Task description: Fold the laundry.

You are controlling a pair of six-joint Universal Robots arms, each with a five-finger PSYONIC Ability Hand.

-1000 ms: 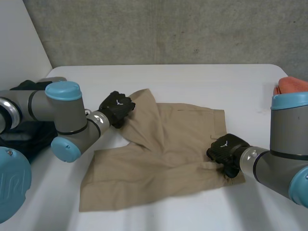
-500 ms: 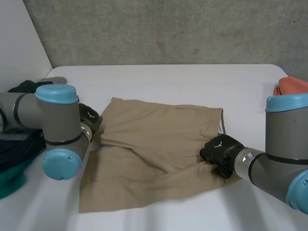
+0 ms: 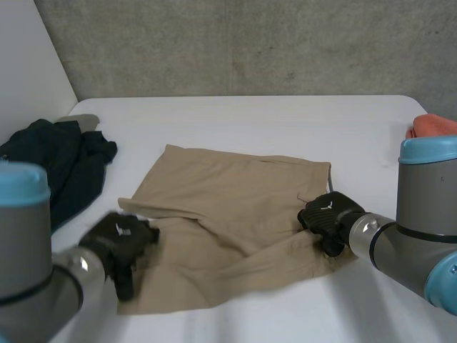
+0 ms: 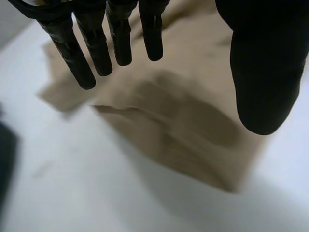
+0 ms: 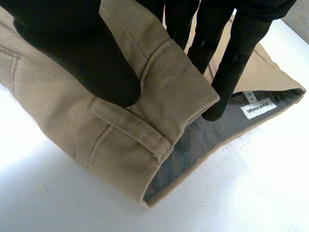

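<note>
Head view: tan shorts (image 3: 228, 207) located where, held how?
— Mid-frame; waistband (image 5: 164, 92) pinched by right hand (image 3: 326, 216), left hand (image 3: 120, 244) slack at lower-left corner. Corner to be gripped, edges kept aligned

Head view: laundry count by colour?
Tan shorts: 1
Dark garment: 1
Orange cloth: 1
Grey piece, partly behind the dark garment: 1
Total: 4

Looking down on the table (image 3: 250, 118) from high behind. Peering close along the left hand (image 4: 265, 63) and right hand (image 5: 72, 53) from the wrists. Sharing the shorts (image 3: 235, 207) in all three.
</note>
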